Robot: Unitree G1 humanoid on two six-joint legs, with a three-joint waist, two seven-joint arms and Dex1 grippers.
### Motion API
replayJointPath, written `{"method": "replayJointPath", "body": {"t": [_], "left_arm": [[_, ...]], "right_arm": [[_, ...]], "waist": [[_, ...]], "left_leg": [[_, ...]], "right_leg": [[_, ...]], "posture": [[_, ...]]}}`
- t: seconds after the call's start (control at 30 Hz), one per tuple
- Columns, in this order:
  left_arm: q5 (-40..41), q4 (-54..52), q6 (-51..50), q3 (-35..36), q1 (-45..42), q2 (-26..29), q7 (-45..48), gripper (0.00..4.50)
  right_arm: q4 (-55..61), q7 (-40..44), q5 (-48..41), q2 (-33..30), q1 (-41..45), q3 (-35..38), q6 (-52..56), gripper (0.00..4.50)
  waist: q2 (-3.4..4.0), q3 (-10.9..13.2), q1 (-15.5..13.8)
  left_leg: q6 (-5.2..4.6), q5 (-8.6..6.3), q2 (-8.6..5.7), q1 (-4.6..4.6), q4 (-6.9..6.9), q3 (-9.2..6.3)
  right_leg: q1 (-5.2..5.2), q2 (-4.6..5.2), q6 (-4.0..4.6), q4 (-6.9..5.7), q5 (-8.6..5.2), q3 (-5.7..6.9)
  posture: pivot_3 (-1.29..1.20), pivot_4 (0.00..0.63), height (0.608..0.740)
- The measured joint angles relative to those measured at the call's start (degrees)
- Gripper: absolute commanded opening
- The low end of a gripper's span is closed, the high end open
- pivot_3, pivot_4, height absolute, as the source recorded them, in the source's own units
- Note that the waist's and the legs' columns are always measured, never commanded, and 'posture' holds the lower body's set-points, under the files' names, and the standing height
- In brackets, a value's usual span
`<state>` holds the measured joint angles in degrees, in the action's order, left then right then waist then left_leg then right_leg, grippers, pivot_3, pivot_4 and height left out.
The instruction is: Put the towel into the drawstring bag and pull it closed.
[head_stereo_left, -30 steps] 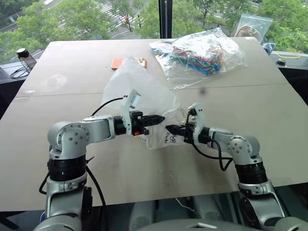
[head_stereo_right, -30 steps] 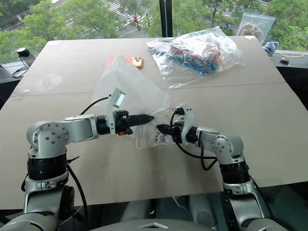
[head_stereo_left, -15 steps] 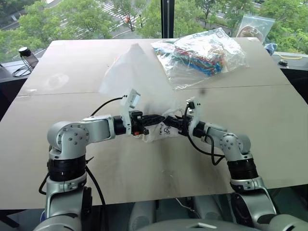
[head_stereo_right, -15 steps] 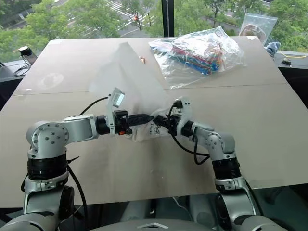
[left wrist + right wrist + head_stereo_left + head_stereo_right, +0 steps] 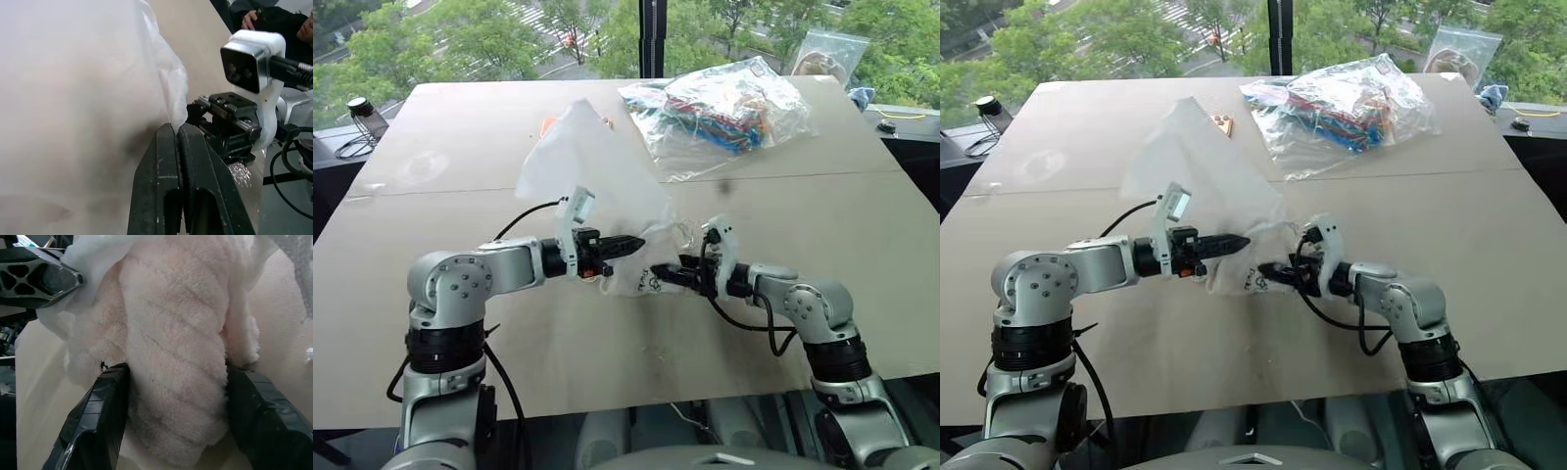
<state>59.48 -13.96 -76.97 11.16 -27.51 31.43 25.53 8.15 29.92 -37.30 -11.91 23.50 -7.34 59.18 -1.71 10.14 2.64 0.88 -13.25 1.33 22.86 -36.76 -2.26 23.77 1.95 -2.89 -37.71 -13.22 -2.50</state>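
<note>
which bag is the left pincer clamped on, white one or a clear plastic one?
The drawstring bag: thin white fabric raised mid-table, its edge pinched by the shut left pincer. The clear plastic bag of colourful items lies untouched at the far edge.

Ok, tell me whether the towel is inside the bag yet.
Partly in: the towel sits at the drawstring bag mouth, between the right gripper fingers.

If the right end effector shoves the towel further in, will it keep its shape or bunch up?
Likely it bunches: the towel looks soft and plush, bulging between the right end effector's spread fingers. It probably weighs little. The drawstring bag looks thin and limp, so its mouth may fold where the left end effector isn't pinching it.
</note>
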Motion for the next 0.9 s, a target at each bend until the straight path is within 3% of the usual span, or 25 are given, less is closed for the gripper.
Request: {"method": "replayJointPath", "body": {"t": [0.03, 0.07, 0.13, 0.27, 0.57, 0.77, 0.9], "left_arm": [[-0.05, 0.0, 0.0, -0.01, 0.0, 0.11, 0.21, 0.0], [-0.12, 0.0, 0.0, -0.03, 0.0, 0.34, 0.44, 0.0], [-0.19, 0.0, 0.0, -0.03, -0.01, 0.49, 0.62, 0.0], [-0.55, 0.0, -0.01, -0.04, 0.0, 1.46, 1.07, 0.0], [3.88, -1.02, -3.37, 4.38, 0.69, 5.19, 1.69, 0.0], [8.67, -1.2, -5.64, 5.74, -0.01, 4.86, 0.28, 0.0], [11.8, -0.36, -5.72, 6.29, -2.77, 1.85, -2.12, 0.0]], "right_arm": [[-0.13, 0.03, 0.57, 0.39, 0.09, -0.72, -0.74, 3.04], [-0.75, -0.01, 1.57, 1.21, 0.29, -1.46, -1.8, 2.48], [-2.17, -0.04, 2.76, 2.34, 0.47, -2.25, -3.52, 1.85], [-5.39, -0.28, 2.48, 8.16, 0.63, -0.09, -7.21, 0.04], [-7.44, -4.11, -7.46, 15.21, 0.65, 12.88, -6.61, 0.04], [-6.56, -6.52, -13.66, 16.08, 0.77, 17.42, -4.63, 0.04], [-5.39, -9.19, -17.59, 16.05, 2.65, 20.18, -3.82, 0.04]], "waist": [[0.0, 0.0, 0.02], [0.0, 0.0, 0.04], [0.0, 0.0, 0.02], [-0.01, 0.0, -0.06], [0.02, 0.02, -0.27], [0.03, 0.02, -0.27], [0.03, 0.02, -0.27]], "left_leg": [[0.0, 0.0, 0.01, -0.01, 0.01, -0.01], [0.0, 0.0, 0.02, -0.02, 0.02, -0.01], [0.0, 0.0, 0.02, -0.01, 0.02, -0.01], [0.0, 0.0, 0.02, 0.01, 0.02, 0.0], [0.0, 0.0, 0.01, 0.04, 0.03, -0.04], [0.0, 0.0, 0.01, 0.04, 0.03, -0.04], [0.0, 0.0, 0.01, 0.04, 0.03, -0.03]], "right_leg": [[0.0, -0.02, 0.0, 0.0, 0.0, 0.0], [0.0, -0.03, 0.0, 0.0, 0.0, 0.0], [0.0, -0.03, 0.0, 0.0, 0.0, 0.0], [0.01, -0.02, 0.0, 0.01, 0.0, 0.0], [0.01, 0.02, 0.01, 0.03, 0.01, 0.05], [0.01, 0.02, 0.01, 0.03, 0.01, 0.05], [0.0, 0.02, 0.01, 0.02, 0.01, 0.04]], "posture": [[0.0, 0.15, 0.734], [0.0, 0.15, 0.734], [0.0, 0.15, 0.734], [0.0, 0.15, 0.734], [0.0, 0.15, 0.734], [0.0, 0.15, 0.734], [0.0, 0.15, 0.734]]}}
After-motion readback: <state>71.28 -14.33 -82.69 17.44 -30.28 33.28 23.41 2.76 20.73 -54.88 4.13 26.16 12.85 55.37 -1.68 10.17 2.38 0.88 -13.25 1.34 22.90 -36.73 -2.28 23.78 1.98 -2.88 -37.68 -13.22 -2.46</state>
